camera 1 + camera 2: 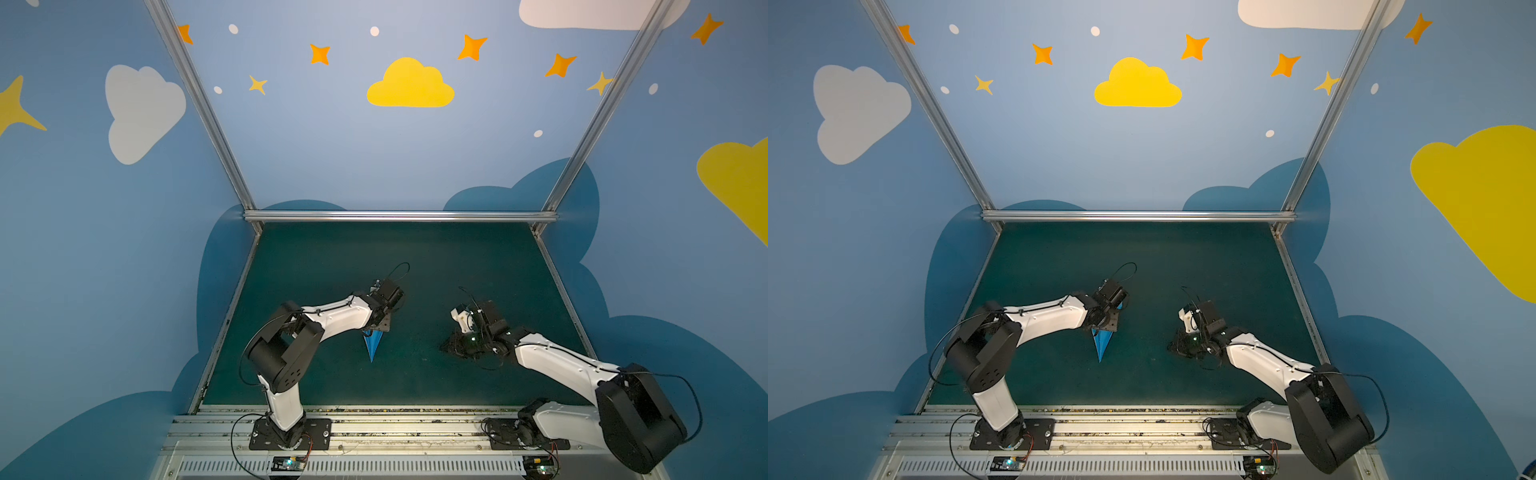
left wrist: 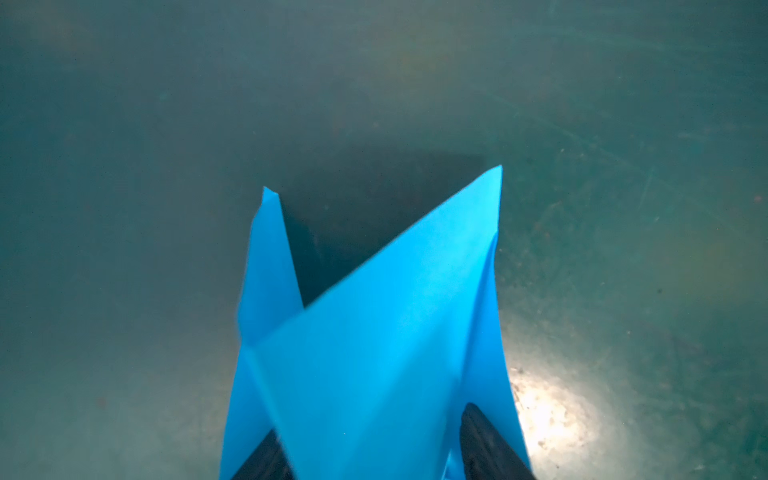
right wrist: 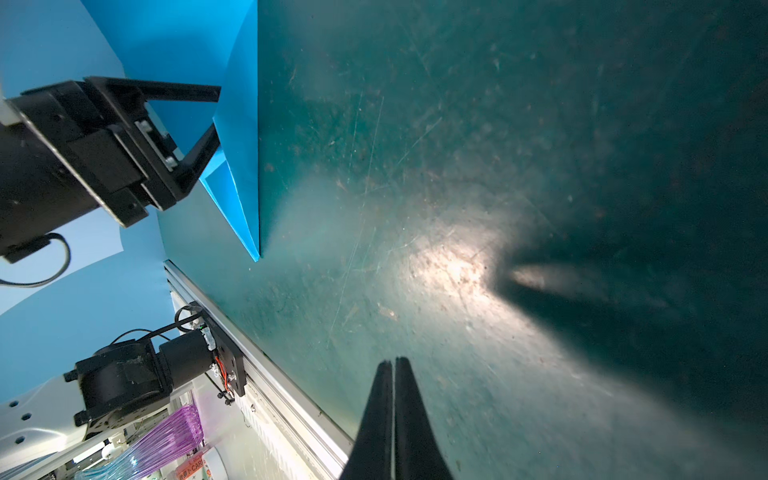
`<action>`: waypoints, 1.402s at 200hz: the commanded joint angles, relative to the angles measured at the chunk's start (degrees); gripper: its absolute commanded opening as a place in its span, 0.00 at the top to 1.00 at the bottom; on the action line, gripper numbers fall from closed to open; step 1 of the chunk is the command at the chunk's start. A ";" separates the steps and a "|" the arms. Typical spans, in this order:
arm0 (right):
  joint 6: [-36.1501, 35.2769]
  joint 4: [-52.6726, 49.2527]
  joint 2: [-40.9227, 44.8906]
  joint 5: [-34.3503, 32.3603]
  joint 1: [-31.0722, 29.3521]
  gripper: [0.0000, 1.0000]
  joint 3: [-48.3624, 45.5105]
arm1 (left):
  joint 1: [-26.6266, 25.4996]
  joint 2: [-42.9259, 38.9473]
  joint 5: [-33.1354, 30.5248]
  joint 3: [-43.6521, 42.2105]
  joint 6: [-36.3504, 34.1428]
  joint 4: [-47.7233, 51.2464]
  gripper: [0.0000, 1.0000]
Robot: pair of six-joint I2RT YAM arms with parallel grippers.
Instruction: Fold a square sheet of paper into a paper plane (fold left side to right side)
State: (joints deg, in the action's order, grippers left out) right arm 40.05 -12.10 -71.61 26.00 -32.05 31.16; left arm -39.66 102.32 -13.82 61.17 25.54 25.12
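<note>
Two grippers share this job, and the folding looks done. The plane (image 1: 371, 343) is a thin blue dart. It sits on the mat (image 1: 415, 257), near the middle and a bit to the left. Its sharp nose points toward the robot's side, and its back end opens up like a V.

The left gripper (image 3: 218, 114) is at the plane's back end. Its jaws are wide, with the paper between them. I cannot tell if they press on it. I think this is the letting-go step.

The right gripper (image 3: 392, 363) is closed tight with nothing in it. It is low over the mat on the right, well apart from the plane.

Next, I think the left gripper should lift up and away slowly. That way it will not catch a wing or tip the plane over. Paper is light and can slide or flop.

The mat is dark green and flat, with scratches and some dust. A bright spot of light shines on it. Blue walls (image 1: 332, 145) stand on three sides, painted with clouds and stars. Silver rails (image 1: 399, 216) run along the edges.
</note>
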 commanded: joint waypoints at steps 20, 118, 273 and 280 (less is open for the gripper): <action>-0.41 -1.65 1.30 -0.51 0.06 1.00 0.13 | -0.07 1.20 0.28 -1.71 0.63 -1.73 0.35; -0.59 -3.03 2.44 -0.52 0.24 1.00 1.07 | -0.07 -0.45 0.03 -0.17 -0.44 -0.44 0.31; -9.75 -17.31 19.67 -43.47 4.79 0.06 9.91 | 7.65 -34.64 -16.68 -4.74 -8.78 -7.16 0.00; -11.05 -15.03 21.02 -47.95 4.91 0.06 8.98 | 9.05 -37.11 -17.01 -7.59 -10.86 -10.68 0.00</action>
State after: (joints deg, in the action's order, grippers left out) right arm 34.68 -28.21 -54.46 -2.35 -27.66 41.17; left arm -33.87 71.42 -25.15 60.80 21.67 23.22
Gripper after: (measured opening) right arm 0.939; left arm 0.998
